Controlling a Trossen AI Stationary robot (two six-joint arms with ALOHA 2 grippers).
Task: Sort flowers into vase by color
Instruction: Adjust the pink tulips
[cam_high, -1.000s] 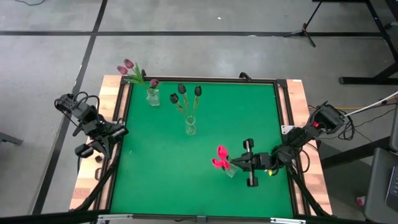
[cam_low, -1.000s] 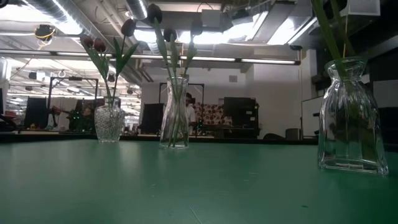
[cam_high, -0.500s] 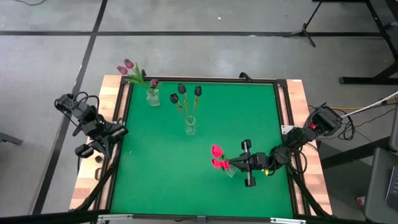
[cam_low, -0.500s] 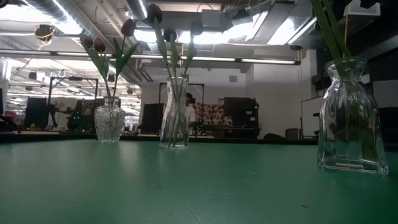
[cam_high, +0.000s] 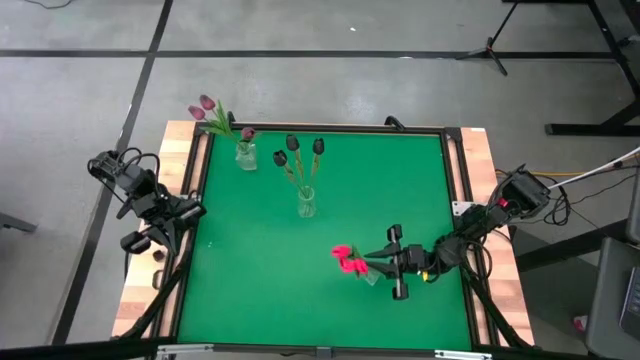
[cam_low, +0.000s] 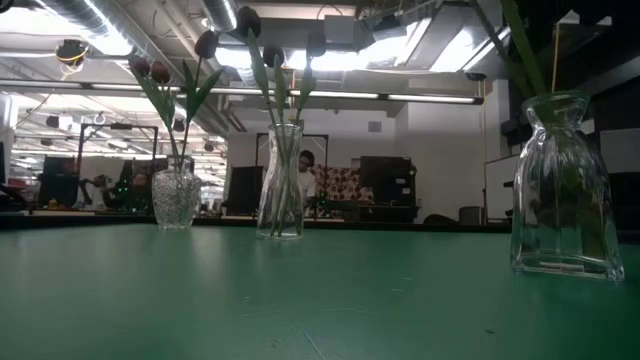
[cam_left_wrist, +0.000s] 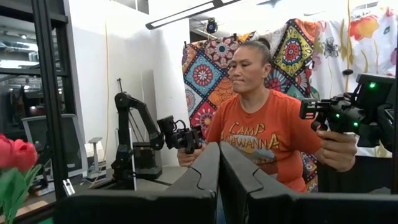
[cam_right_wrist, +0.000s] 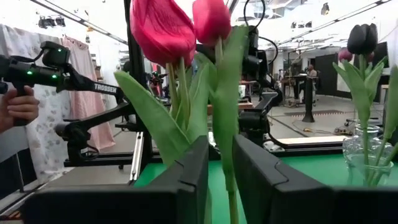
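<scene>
On the bench stand three vases, each with flowers in it. One vase sits at the far left corner, a second near the middle just right of it, and a third toward the near right. The right pincer sits beside the third vase; the left pincer rests at the bench's left edge.

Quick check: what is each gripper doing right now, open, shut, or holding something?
Left gripper: shut, holding nothing, parked off the table's left edge.
Right gripper: jaws slightly apart around a pink-red tulip stem at the near-right vase; grip cannot be told.
</scene>
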